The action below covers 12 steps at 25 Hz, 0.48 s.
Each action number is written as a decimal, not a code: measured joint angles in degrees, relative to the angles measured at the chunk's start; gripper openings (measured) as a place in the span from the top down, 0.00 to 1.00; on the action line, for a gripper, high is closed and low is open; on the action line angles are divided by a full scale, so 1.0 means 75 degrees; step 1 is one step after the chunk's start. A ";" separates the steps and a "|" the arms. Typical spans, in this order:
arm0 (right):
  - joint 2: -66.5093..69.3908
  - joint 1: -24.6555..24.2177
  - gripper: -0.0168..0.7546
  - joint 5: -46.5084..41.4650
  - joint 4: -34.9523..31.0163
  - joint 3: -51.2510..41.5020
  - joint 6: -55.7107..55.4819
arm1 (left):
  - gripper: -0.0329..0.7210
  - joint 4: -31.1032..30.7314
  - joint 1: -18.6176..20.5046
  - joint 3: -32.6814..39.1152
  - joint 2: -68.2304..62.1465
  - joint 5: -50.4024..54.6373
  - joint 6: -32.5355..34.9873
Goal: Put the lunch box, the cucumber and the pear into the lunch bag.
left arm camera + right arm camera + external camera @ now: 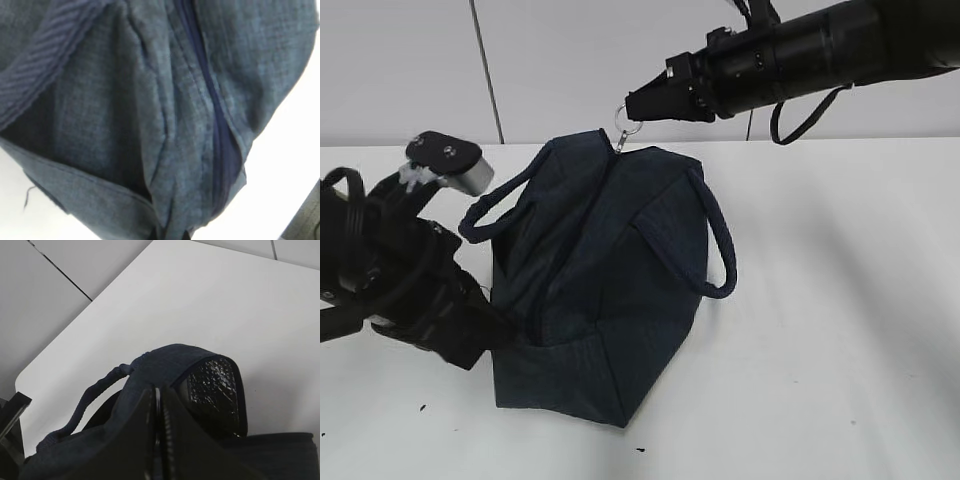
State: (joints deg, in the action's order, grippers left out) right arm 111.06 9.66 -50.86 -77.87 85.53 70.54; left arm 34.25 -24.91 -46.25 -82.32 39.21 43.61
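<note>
The lunch bag (600,280) is set on the white table (840,300), just left of the middle, with one handle (715,240) hanging at three o'clock and the other at ten o'clock. The metal ring pull (625,132) at its twelve o'clock end is pinched by the right gripper (638,105), whose fingers are pressed together on it. The left gripper (470,340) is pushed against the bag's corner at eight o'clock; it is clamped on the cloth, and only fabric and the zipper (215,125) are shown in the left wrist view.

The step in hand is judged to be the working of the zipper. It would be done best if the bag were held taut at the near corner and the ring drawn straight along the zipper line, not lifted, so the cloth is not bunched.

A gap with shiny lining (212,387) is seen in the right wrist view; nothing can be made out inside. The lunch box, cucumber and pear are not in view.
</note>
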 joint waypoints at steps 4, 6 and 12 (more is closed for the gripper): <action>0.0000 -0.0033 0.97 -0.0436 -0.0016 0.0029 -0.0156 | 0.91 -0.0026 0.0000 -0.0329 0.0168 0.0544 -0.0283; 0.0000 -0.0033 0.97 -0.0719 -0.0016 0.0029 -0.0220 | 0.82 -0.0018 0.0000 -0.0531 0.0255 0.0853 -0.0408; 0.0000 0.0032 0.97 -0.1431 0.0060 0.0031 -0.0401 | 0.53 0.0006 0.0000 -0.0920 0.0329 0.1170 -0.0698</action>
State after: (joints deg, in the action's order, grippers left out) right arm 111.06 9.90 -61.59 -77.42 85.76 67.53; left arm 34.29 -24.91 -53.14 -79.85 47.99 38.38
